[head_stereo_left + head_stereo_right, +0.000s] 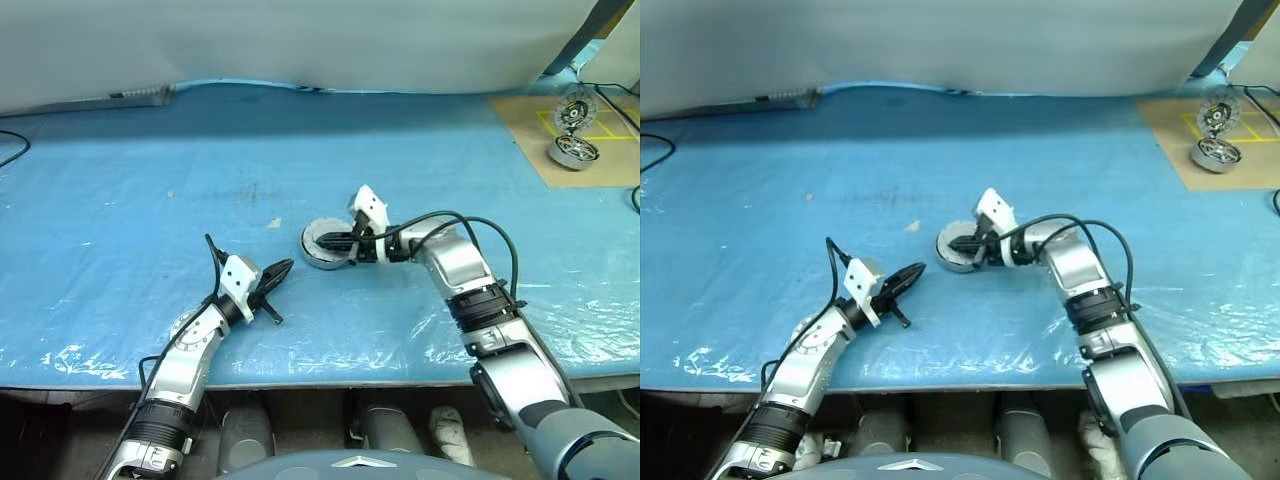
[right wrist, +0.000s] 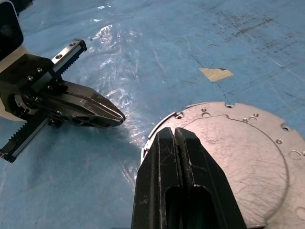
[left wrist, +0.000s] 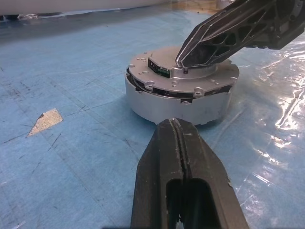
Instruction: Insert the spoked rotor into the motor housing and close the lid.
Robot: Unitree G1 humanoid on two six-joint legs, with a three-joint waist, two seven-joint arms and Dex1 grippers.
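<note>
I've got the motor housing (image 1: 326, 245) sitting flat on the blue-covered worktop (image 1: 150, 200), roughly centre, with the lid (image 2: 238, 157) down on top of it, plain grey face up. My right pincer (image 1: 340, 240) comes in from the right, fingers pressed together, the tip held above the lid's top face; it grips nothing. From the left wrist camera I see those black fingers (image 3: 224, 33) angled down over the raised centre of the lid. My left pincer (image 1: 280, 272) hovers low over the worktop just beside the housing, on its near-left side, pointing at it, fingers pressed together and empty. A small scrap of pale tape (image 3: 45, 121) lies on the blue sheet near the housing. Far off at the right corner, a second silvery motor (image 1: 573, 150) stands open on a brown board (image 1: 540, 140).
</note>
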